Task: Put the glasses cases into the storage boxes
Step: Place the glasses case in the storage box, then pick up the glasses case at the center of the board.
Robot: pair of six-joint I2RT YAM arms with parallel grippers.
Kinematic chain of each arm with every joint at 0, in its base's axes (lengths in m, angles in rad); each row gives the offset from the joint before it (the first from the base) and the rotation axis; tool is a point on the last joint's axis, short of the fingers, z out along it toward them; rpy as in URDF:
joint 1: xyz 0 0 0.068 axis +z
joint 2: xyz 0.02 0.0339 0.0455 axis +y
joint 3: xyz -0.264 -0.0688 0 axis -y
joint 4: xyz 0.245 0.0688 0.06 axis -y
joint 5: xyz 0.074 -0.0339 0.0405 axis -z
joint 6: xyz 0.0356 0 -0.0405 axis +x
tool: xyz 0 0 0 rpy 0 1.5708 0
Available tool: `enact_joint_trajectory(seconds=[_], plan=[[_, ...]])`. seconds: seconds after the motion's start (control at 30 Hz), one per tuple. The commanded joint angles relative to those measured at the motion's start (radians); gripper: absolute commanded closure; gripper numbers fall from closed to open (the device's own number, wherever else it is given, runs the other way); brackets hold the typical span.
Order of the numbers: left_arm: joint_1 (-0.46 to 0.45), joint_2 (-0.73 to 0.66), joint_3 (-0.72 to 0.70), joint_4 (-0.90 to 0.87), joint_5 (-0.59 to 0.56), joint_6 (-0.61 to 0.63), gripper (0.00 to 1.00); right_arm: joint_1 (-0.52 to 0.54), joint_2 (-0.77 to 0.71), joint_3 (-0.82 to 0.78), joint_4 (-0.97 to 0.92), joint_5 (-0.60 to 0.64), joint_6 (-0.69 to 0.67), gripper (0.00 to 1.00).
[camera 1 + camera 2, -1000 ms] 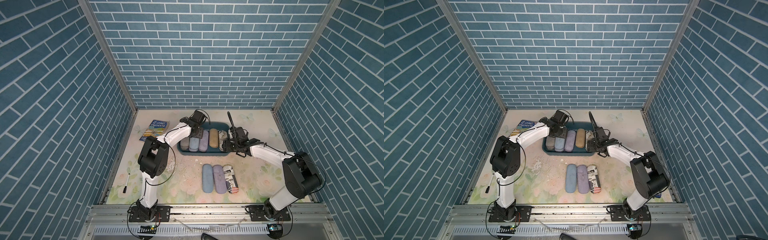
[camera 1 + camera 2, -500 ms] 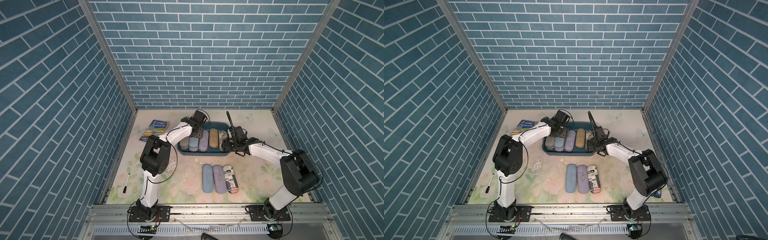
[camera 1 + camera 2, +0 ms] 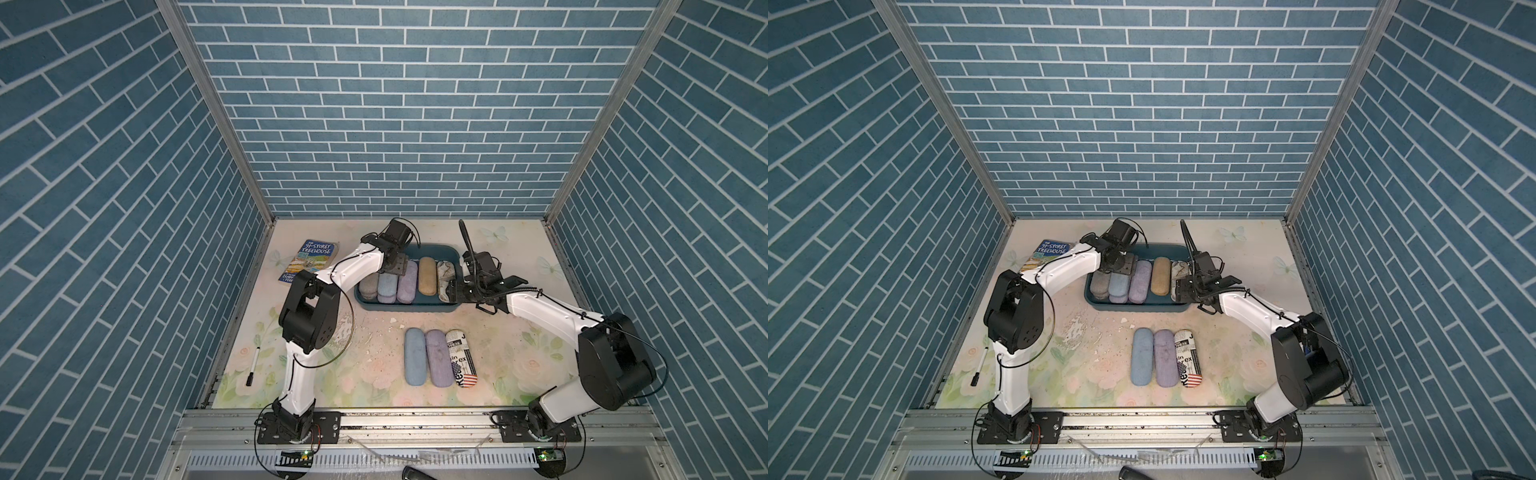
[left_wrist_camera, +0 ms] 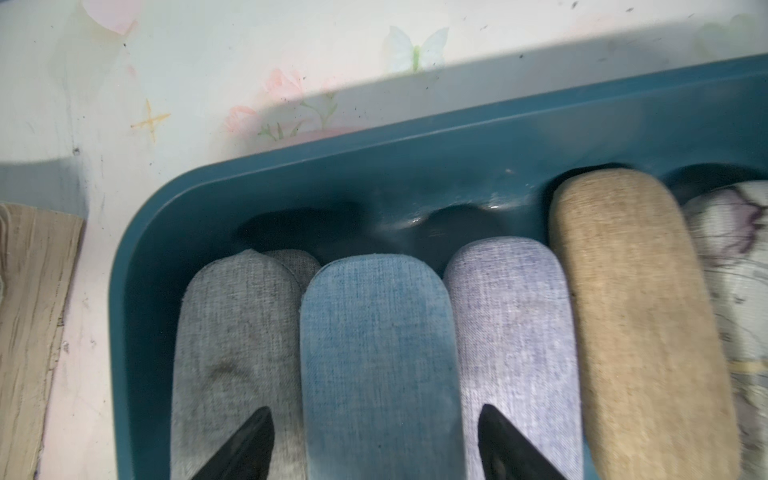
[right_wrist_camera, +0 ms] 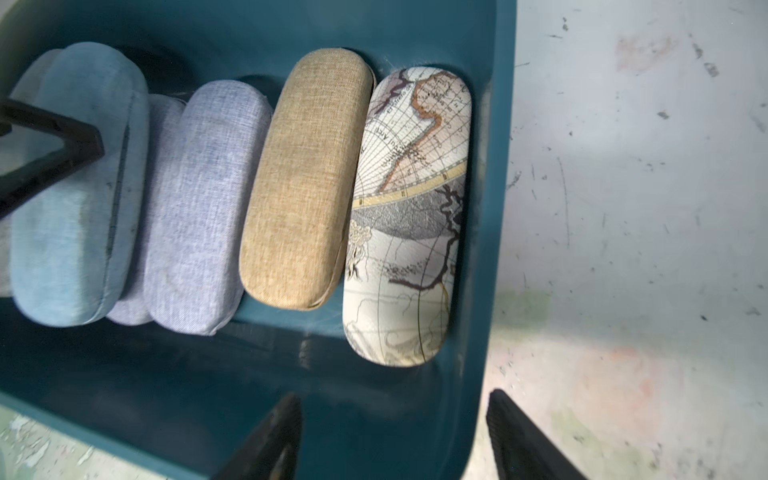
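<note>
The tub (image 3: 409, 308) sits midway across the table (image 3: 365, 370), toward its far edge. Five cases fill it side by side: a grey case (image 4: 237, 332), a light blue case (image 4: 374, 332), a lilac case (image 4: 511, 324), a tan case (image 4: 631, 311) and a map case (image 5: 411, 216) against the wall nearest the table's right edge. Another grey one shows beneath the grey case, and another lilac one beneath the lilac case.

The left gripper (image 4: 374, 409) hangs over the light blue case with its jaws apart, one finger above the grey case and one above the lilac case, and grips nothing. The right gripper (image 5: 390, 399) is at the tub's near right corner. Its jaws are wide, one finger inside the wall and one outside, pinching nothing.

Nearer the front edge, three more lie in a row: a loose blue case (image 3: 415, 356), a loose lilac case (image 3: 438, 357) and a newspaper case (image 3: 462, 358). A book (image 3: 313, 259) lies by the far left corner and a pen (image 3: 253, 365) by the left edge.
</note>
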Motion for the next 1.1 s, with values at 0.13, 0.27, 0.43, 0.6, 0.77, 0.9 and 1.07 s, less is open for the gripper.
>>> enact_joint_trajectory(seconds=[0.13, 0.27, 0.43, 0.6, 0.77, 0.9, 1.07], plan=[[-0.002, -0.186, -0.072, 0.06, 0.054, -0.044, 0.21, 0.02, -0.098, -0.059, -0.086, 0.0, 0.023, 0.28], [-0.02, -0.291, -0.175, 0.098, 0.066, -0.087, 0.21, 0.044, -0.126, -0.08, -0.12, 0.012, 0.033, 0.28], [-0.047, -0.421, -0.328, 0.158, 0.081, -0.14, 0.21, 0.095, -0.147, -0.101, -0.167, 0.028, 0.049, 0.28], [-0.045, -0.489, -0.417, 0.183, 0.071, -0.161, 0.21, 0.175, -0.175, -0.131, -0.241, 0.093, 0.088, 0.28], [-0.045, -0.491, -0.433, 0.192, 0.072, -0.16, 0.21, 0.248, -0.214, -0.177, -0.287, 0.143, 0.16, 0.28], [-0.045, -0.478, -0.43, 0.212, 0.096, -0.162, 0.21, 0.292, -0.241, -0.203, -0.328, 0.186, 0.205, 0.28], [-0.045, -0.463, -0.417, 0.22, 0.113, -0.158, 0.21, 0.333, -0.244, -0.235, -0.334, 0.194, 0.249, 0.28]])
